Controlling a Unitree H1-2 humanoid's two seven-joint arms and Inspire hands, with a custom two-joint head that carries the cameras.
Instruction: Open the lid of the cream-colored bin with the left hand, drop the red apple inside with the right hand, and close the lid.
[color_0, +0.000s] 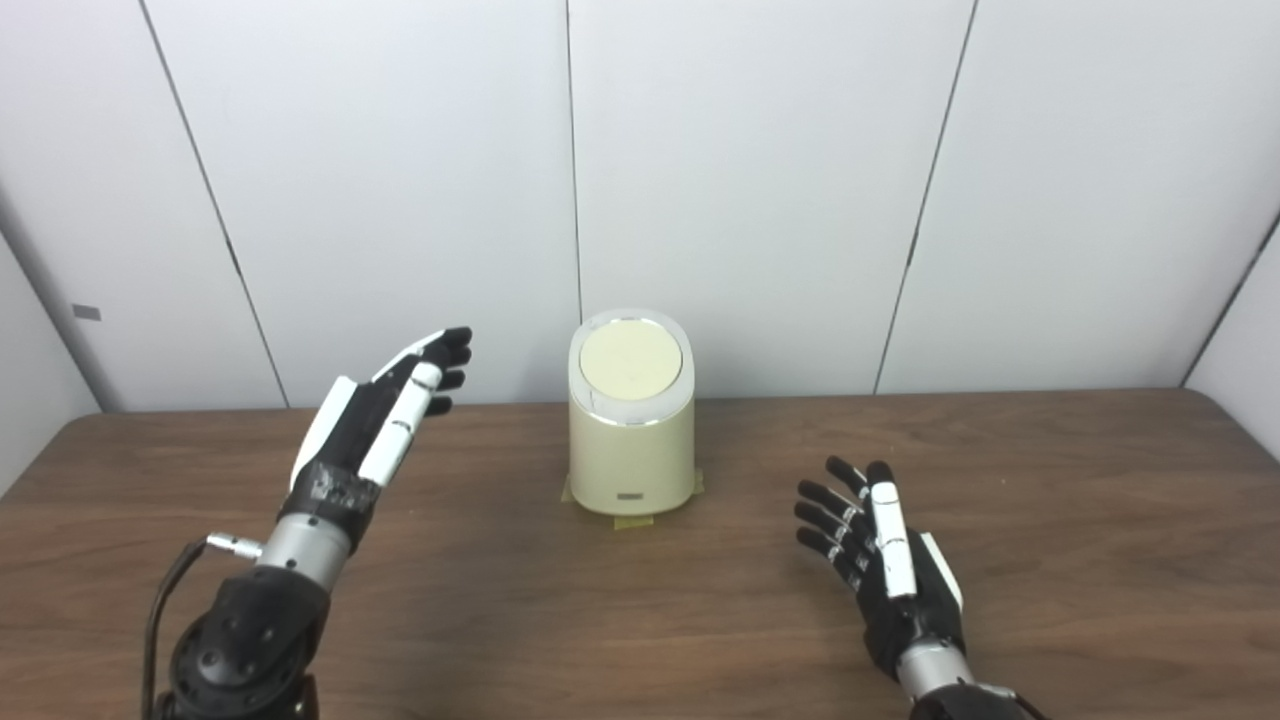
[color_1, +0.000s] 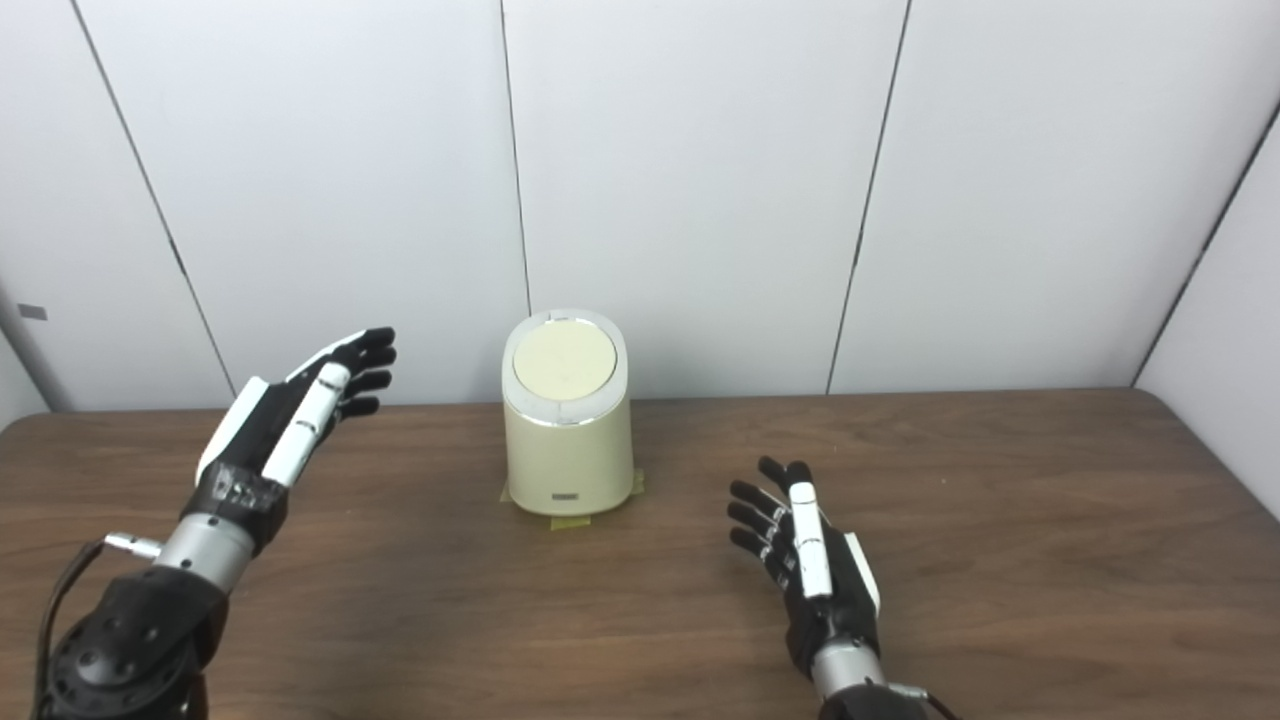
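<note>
The cream-colored bin (color_0: 631, 435) stands upright at the middle of the brown table, near its far edge, with its round lid (color_0: 630, 360) shut. My left hand (color_0: 385, 415) is open and empty, raised above the table to the left of the bin, fingers stretched toward the wall. My right hand (color_0: 885, 560) is open and empty, low over the table to the right and in front of the bin. No red apple shows in either view.
The brown wooden table (color_0: 1050, 540) runs across both views, with white wall panels (color_0: 750, 180) right behind it. Yellow tape (color_0: 632, 520) shows under the bin's base. A black cable (color_0: 165, 590) hangs from my left wrist.
</note>
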